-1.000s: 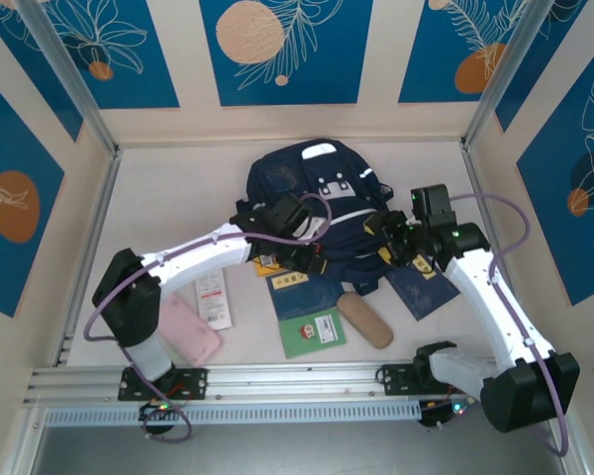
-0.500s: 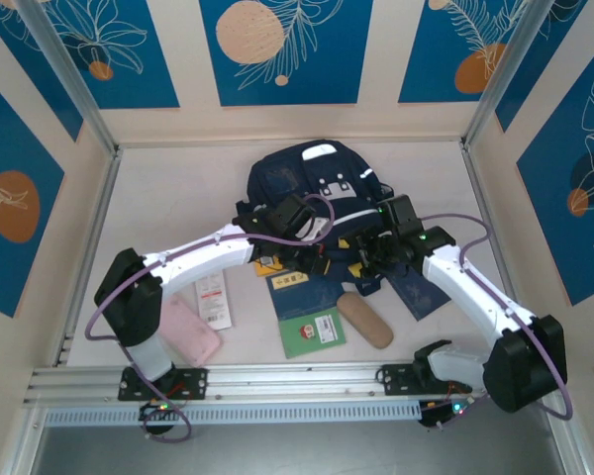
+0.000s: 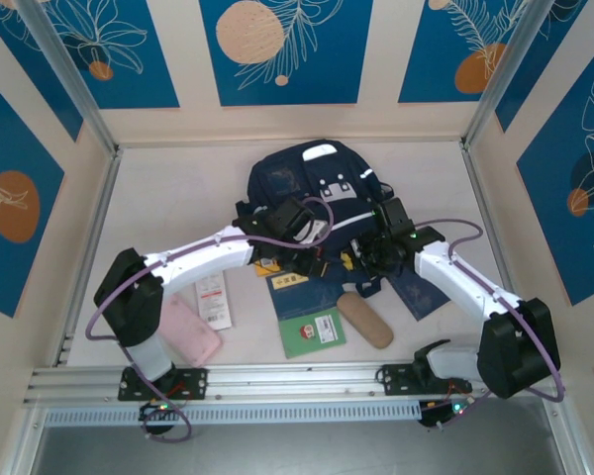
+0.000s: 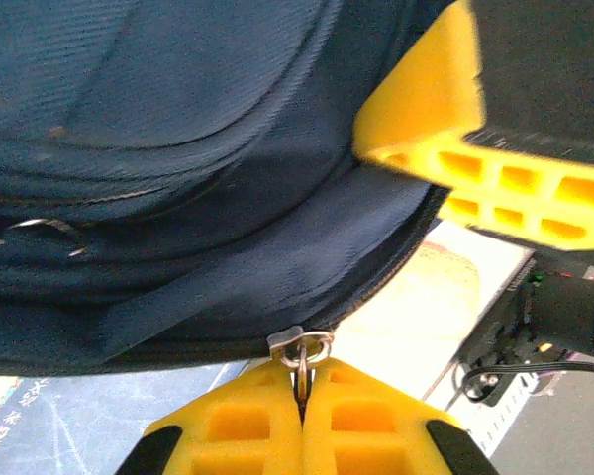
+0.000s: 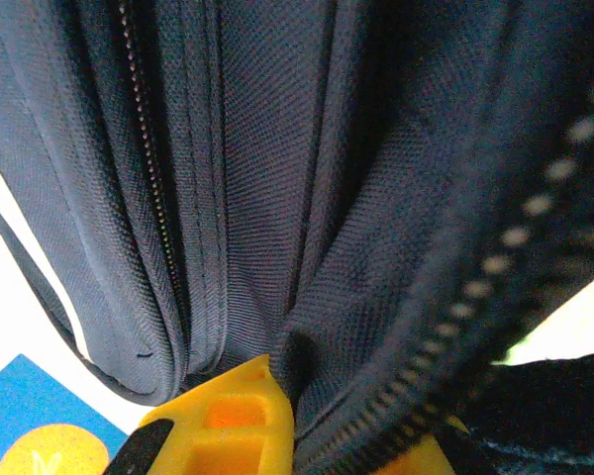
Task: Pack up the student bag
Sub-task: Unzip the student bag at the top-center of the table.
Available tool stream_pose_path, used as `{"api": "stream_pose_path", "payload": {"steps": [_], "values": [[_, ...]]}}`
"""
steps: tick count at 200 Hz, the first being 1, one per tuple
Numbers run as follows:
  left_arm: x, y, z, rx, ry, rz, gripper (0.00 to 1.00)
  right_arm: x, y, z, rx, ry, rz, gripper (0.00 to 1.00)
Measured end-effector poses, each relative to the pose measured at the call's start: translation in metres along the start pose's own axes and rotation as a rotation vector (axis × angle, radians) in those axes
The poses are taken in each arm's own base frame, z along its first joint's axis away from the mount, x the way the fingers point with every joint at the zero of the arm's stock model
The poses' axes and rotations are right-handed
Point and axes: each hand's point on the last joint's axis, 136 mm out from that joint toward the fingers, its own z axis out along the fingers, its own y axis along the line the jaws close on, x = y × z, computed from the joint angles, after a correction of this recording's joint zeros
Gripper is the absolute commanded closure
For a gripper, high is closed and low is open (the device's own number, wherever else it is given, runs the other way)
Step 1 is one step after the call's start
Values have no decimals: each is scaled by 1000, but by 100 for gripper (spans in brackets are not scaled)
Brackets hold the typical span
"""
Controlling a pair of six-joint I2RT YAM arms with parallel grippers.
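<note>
The student bag (image 3: 317, 183), dark navy with white patches, lies at the back centre of the table. My left gripper (image 3: 312, 255) sits at the bag's near edge. In the left wrist view the left gripper (image 4: 302, 374) is shut on the metal zipper pull (image 4: 303, 346) of the bag (image 4: 178, 148). My right gripper (image 3: 369, 259) presses against the bag's near right side. In the right wrist view the right gripper (image 5: 327, 416) is shut on a fold of the bag's fabric (image 5: 376, 247), which covers its right finger. A yellow finger (image 4: 455, 129) of the right gripper appears in the left wrist view.
In front of the bag lie a blue book (image 3: 295, 292), a green booklet (image 3: 314, 332), a tan pencil case (image 3: 364, 319), a flat navy booklet (image 3: 421, 287), a white card (image 3: 214, 300) and a pink case (image 3: 188, 332). Walls enclose the table on three sides.
The right arm swung left to the bag and its gripper closed on the fabric. The left gripper stayed put, shut on the zipper pull.
</note>
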Motion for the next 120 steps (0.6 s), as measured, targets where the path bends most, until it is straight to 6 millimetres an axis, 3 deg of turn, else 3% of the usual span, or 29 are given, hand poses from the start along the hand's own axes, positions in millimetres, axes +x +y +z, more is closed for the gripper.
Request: {"api": "stream_pose_path", "payload": {"steps": [120], "values": [[-8,61,-20,-66,-55,-93,100,-10,-1,-3,-55,18,36,100]]}}
